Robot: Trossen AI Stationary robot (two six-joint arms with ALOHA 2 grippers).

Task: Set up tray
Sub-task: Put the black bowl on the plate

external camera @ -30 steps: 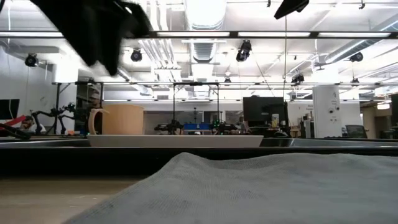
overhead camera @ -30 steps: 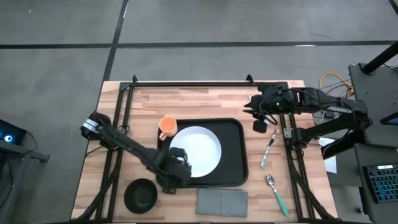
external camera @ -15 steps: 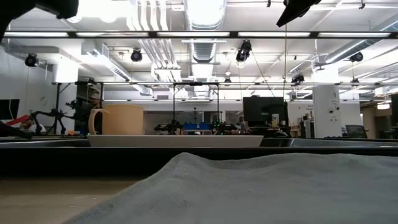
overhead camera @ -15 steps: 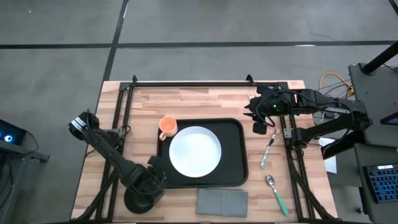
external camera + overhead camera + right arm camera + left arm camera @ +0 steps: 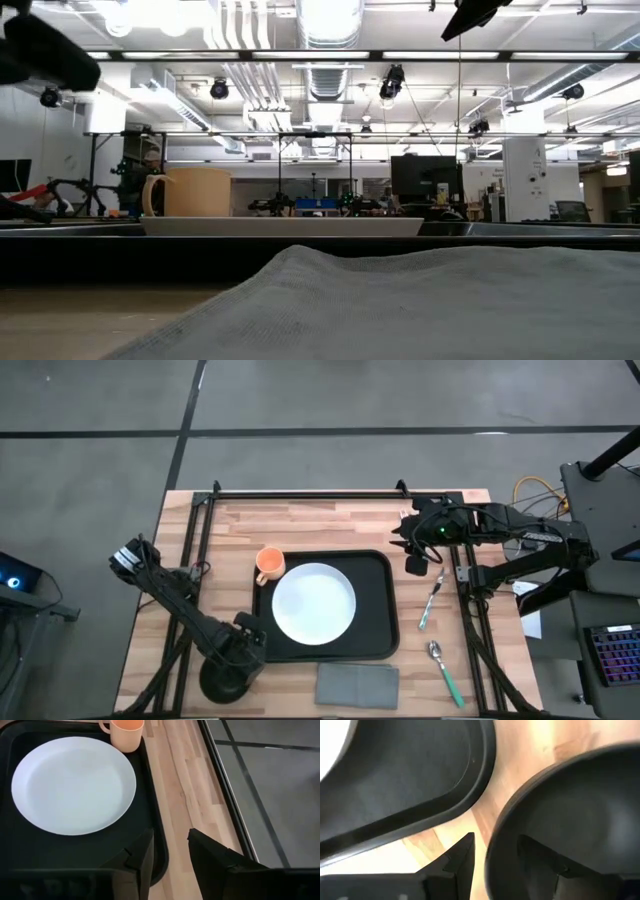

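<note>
The black tray [image 5: 375,575] lies mid-table with the white plate [image 5: 313,603] on it and an orange cup [image 5: 269,563] standing in its far left corner. A black bowl [image 5: 222,678] stands on the wood, off the tray's near left corner. My left gripper [image 5: 243,652] is open at the bowl's far right rim [image 5: 496,845]. One finger [image 5: 540,857] is over the bowl's inside and the other [image 5: 460,860] is outside it. My right gripper [image 5: 415,555] is open and empty above the wood, off the tray's far right corner.
A folded grey napkin [image 5: 357,685] lies at the near edge, in front of the tray. A fork [image 5: 432,600] and a green-handled spoon [image 5: 443,670] lie on the wood to the right of the tray. Black frame rails [image 5: 300,493] run along the table's far, left and right sides.
My left gripper has gone from over the tray's near left part, toward the table's near left, to the black bowl's rim. It has stayed there for the last half second. The tray, plate, cup and bowl have not moved.
</note>
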